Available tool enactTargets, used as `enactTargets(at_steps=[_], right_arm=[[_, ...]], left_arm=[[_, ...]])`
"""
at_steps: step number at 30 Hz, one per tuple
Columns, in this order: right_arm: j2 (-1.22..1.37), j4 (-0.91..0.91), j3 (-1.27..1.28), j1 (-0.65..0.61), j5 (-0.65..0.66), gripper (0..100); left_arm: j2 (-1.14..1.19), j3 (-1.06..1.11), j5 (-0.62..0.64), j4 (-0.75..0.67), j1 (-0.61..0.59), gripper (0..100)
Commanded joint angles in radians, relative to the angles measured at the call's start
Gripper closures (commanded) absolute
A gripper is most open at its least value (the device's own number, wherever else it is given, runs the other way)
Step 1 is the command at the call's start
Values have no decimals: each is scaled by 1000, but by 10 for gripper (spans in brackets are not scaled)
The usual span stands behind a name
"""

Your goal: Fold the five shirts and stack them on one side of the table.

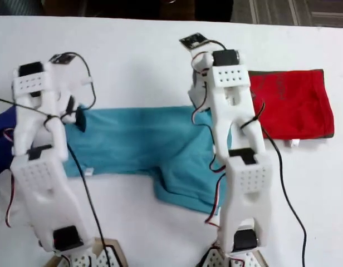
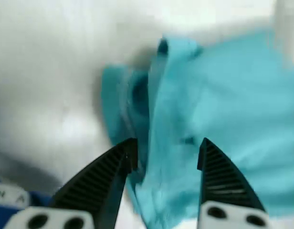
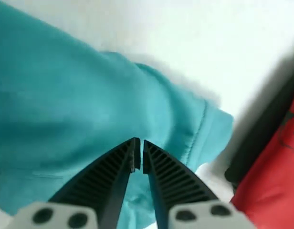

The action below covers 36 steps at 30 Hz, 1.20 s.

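A teal shirt (image 1: 143, 139) lies spread across the middle of the table, with one part hanging toward the front edge. My left gripper (image 2: 167, 152) is open just above the shirt's bunched left end (image 2: 152, 95); in the high view it sits at that end (image 1: 78, 115). My right gripper (image 3: 140, 143) is shut with nothing between its fingers, low over the teal cloth (image 3: 66, 95) near its right edge. A folded red shirt (image 1: 291, 103) lies at the right, beside the right arm (image 1: 230, 100). A dark blue shirt (image 1: 1, 133) lies at the left edge.
Only a strip along the far edge of the white table (image 1: 132, 44) is bare. The arm bases (image 1: 104, 253) stand at the front edge. Black cables (image 1: 288, 194) trail over the table by both arms. The red shirt (image 3: 280, 181) lies close to the right gripper.
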Motion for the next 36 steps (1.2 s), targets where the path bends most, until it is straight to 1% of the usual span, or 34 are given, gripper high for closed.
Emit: enactTargets(at_steps=[1, 6, 8, 10, 12, 18, 21, 23, 27, 30, 33, 36], right_arm=[[-185, -59, 212, -30, -11, 978], [-466, -358, 760, -31, -5, 979], [-564, -481, 979, -31, 26, 979], [-636, -602, 1148, -28, 52, 979], [-659, -671, 1241, -27, 63, 979], [-582, -684, 1254, -13, 68, 979], [-552, -685, 1243, 16, 68, 979], [-545, -685, 1240, 28, 68, 979], [-547, -685, 1240, 41, 68, 979], [-544, -684, 1241, 42, 68, 979], [-542, -670, 1241, 42, 68, 979], [-541, -659, 1241, 44, 68, 979]], left_arm=[[98, -226, 43, 5, 3, 771], [275, -518, 40, 109, -54, 771], [339, -621, 40, 143, -75, 771], [388, -711, 41, 175, -83, 771], [413, -771, 46, 186, -83, 771], [385, -782, 51, 186, -64, 772], [342, -788, 109, 186, -57, 771], [316, -786, 135, 181, -29, 771], [341, -782, 210, 146, 17, 771], [396, -789, 258, 94, 11, 773], [430, -789, 296, 60, -25, 774], [443, -788, 302, 38, -55, 774]])
